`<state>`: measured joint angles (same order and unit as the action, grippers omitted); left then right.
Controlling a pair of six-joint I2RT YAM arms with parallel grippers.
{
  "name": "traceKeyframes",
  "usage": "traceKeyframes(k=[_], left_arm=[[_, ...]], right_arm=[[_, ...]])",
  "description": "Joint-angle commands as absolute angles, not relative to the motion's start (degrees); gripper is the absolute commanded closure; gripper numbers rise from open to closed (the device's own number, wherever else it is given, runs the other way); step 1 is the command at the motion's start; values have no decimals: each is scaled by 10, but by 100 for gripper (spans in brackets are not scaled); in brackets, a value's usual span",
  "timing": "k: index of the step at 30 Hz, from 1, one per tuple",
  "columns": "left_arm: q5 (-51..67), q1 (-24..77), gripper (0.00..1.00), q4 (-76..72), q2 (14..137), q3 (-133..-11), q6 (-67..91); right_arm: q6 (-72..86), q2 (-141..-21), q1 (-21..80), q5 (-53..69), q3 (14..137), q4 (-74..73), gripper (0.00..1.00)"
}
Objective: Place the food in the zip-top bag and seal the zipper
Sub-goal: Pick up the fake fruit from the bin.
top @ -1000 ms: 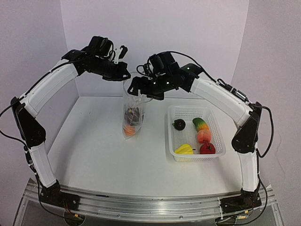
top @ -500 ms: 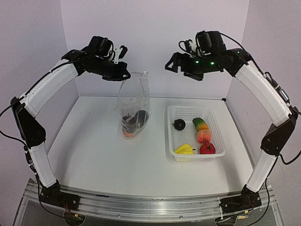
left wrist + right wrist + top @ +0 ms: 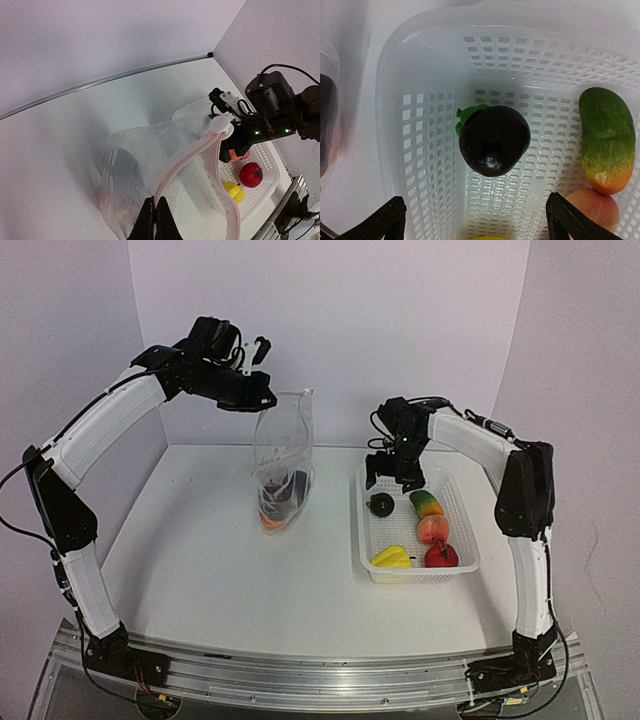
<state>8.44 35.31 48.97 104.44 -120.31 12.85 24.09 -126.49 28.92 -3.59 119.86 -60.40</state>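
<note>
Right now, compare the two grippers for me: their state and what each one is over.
The left gripper is shut on the rim of the zip-top bag, holding it up; the right gripper is open and empty. The left sits high; the right hangs low over the basket, above the dark round fruit.

Setting: robotics lab test cell. Evidence: bare white walls boxing a white table; aluminium rail, bottom of frame, carrying two robot arms; toy food as props.

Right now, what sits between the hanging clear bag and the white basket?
Nothing. In the top view, only a bare strip of white table separates the zip-top bag from the basket.
</note>
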Motion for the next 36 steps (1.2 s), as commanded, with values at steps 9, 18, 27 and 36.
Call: traceKeyframes(k=[9,18,27,36], left_arm=[[75,355,100,460,1038,-1207,114],[80,355,100,460,1036,-1201,115],[77,354,100,460,1031,-1200,114],[78,354,100,460,1031,-1201,115]], right_arm=[[257,-1351,260,19,1236,-620,22],[249,-1420,250,27,1293,-619,26],[226,-1382,245,19,1266,-620,70],[221,-1200,256,6,1242,-621,97]])
